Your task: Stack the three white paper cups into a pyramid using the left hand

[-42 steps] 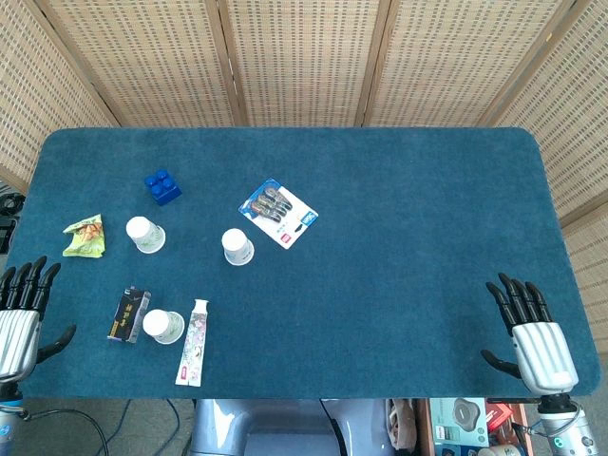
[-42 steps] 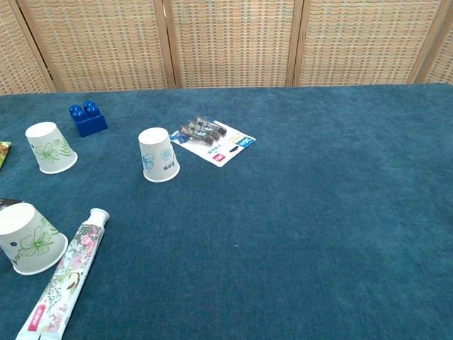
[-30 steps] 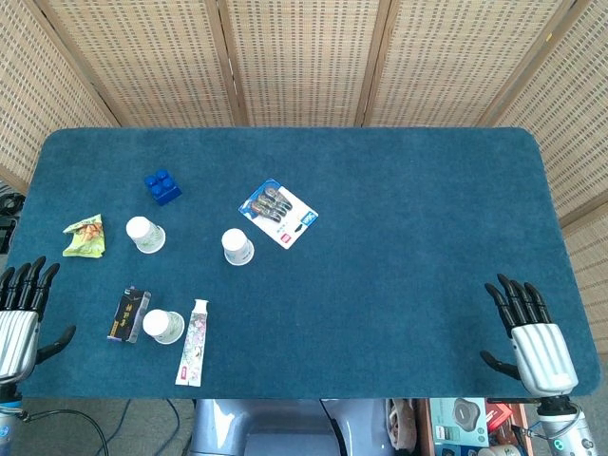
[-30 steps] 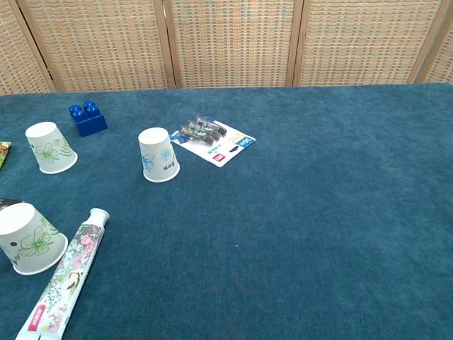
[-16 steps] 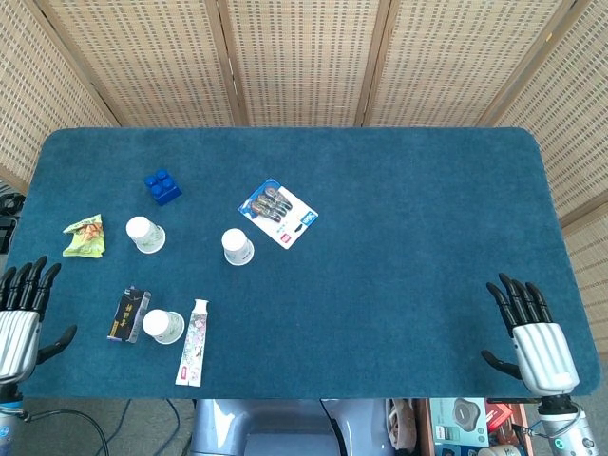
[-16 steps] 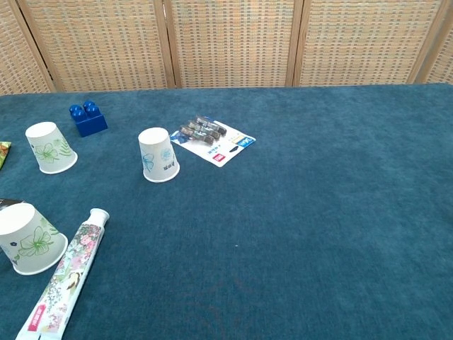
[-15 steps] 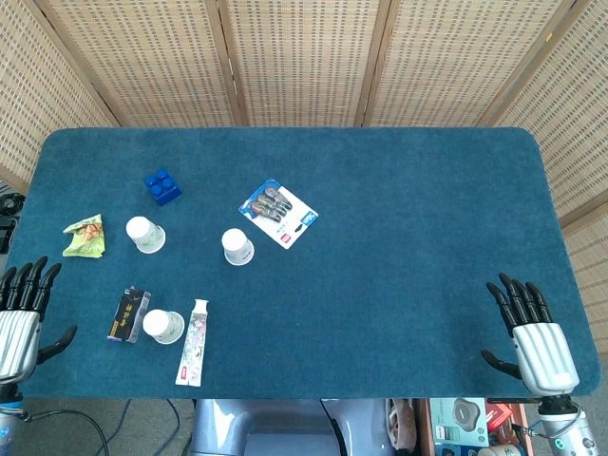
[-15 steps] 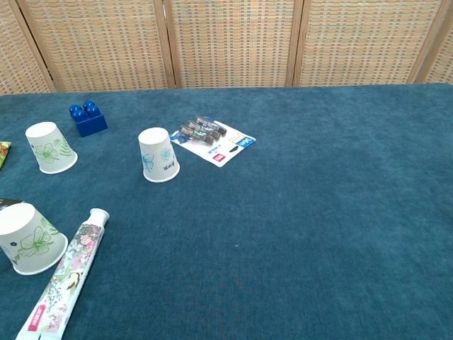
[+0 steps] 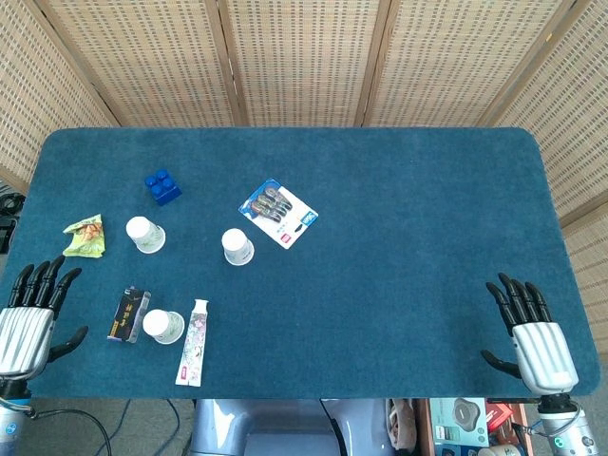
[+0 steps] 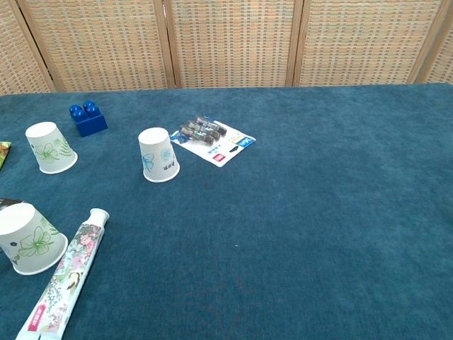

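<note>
Three white paper cups with floral print, upturned and well apart, are set on the blue cloth table (image 9: pixel 399 247): far-left cup (image 9: pixel 145 234), middle cup (image 9: pixel 237 246), near-left cup (image 9: pixel 162 325). Left hand (image 9: pixel 27 321) and right hand (image 9: pixel 534 338) are held empty, fingers spread, at the near edge.

Nothing here is actually readable. The toothpaste tube (image 10: pixel 66 275) near the left front has a red patch with some white marks at its near end, probably lettering, but it's too small to make out. Same story with the blister pack (image 10: pixel 214 141) in the middle, which has a red tag and a blue corner, and the dark packet (image 9: pixel 126 313) at the left with yellowish marks down it; the cups carry flower prints, and the middle one also has some small dark lettering.
</note>
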Robot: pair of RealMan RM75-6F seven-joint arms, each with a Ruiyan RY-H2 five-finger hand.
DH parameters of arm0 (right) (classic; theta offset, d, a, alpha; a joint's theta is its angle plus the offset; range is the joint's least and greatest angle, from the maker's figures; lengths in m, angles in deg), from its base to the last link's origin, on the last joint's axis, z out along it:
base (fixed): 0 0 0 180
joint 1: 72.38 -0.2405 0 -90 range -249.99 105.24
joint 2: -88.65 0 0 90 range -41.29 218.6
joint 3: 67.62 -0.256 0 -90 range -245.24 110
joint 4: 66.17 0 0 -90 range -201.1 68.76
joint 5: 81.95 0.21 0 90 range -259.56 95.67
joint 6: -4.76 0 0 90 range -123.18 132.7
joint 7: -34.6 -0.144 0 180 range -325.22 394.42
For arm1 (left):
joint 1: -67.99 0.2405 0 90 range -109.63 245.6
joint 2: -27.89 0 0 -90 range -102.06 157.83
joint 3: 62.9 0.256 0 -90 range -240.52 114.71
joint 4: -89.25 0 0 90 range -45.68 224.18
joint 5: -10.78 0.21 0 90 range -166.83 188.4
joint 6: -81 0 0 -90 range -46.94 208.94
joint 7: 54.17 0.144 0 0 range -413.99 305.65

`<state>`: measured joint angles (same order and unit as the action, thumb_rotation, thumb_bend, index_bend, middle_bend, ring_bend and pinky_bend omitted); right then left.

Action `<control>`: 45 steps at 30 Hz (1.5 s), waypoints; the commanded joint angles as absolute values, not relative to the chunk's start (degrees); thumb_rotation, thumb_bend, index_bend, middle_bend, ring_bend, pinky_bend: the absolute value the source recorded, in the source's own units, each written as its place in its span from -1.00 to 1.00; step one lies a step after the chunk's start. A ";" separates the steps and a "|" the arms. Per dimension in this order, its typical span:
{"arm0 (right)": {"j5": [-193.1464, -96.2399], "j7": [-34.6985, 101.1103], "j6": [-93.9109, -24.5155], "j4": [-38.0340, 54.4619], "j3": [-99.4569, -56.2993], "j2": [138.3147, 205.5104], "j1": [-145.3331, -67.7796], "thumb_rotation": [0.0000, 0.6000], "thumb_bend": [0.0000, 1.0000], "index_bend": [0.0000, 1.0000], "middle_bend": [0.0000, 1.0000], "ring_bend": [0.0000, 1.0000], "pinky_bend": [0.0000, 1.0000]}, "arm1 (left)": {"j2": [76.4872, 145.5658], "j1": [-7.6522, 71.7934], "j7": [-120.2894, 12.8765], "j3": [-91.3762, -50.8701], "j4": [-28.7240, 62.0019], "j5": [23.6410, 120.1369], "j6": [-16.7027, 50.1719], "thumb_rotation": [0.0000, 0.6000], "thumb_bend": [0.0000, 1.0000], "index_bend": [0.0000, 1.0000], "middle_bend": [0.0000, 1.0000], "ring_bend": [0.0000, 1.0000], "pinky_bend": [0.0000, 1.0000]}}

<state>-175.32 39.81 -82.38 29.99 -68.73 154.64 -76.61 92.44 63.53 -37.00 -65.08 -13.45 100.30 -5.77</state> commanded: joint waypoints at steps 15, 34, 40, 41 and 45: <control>-175.01 38.81 -82.50 29.90 -68.93 154.34 -76.60 1.00 -0.71 -1.00 -1.00 -1.00 -1.00 | 86.84 54.41 -25.90 -64.81 -22.78 89.35 12.53 1.00 -0.51 -0.69 -1.00 -1.00 -1.00; -174.80 37.60 -82.60 29.74 -69.05 153.98 -76.58 1.00 -0.71 -1.00 -1.00 -1.00 -1.00 | 96.34 48.11 -15.18 -64.79 -19.87 78.06 18.07 1.00 -0.51 -0.67 -1.00 -1.00 -1.00; -174.78 37.33 -82.72 29.74 -69.08 153.89 -76.53 1.00 -0.71 -1.00 -1.00 -1.00 -1.00 | 98.40 46.96 -13.60 -64.79 -19.08 75.38 17.89 1.00 -0.51 -0.64 -1.00 -1.00 -1.00; -174.80 37.27 -82.75 29.74 -69.08 153.86 -76.53 1.00 -0.71 -1.00 -1.00 -1.00 -1.00 | 98.73 46.63 -13.26 -64.72 -18.84 74.89 17.98 1.00 -0.51 -0.64 -1.00 -1.00 -1.00; -174.78 37.23 -82.67 29.73 -69.07 153.85 -76.55 1.00 -0.71 -1.00 -1.00 -1.00 -1.00 | 99.46 46.11 -12.65 -64.49 -18.56 74.35 17.60 1.00 -0.51 -0.56 -1.00 -1.00 -1.00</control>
<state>-174.78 37.24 -82.67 29.73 -69.07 153.85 -76.55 99.35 46.20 -12.75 -64.56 -18.60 74.44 17.69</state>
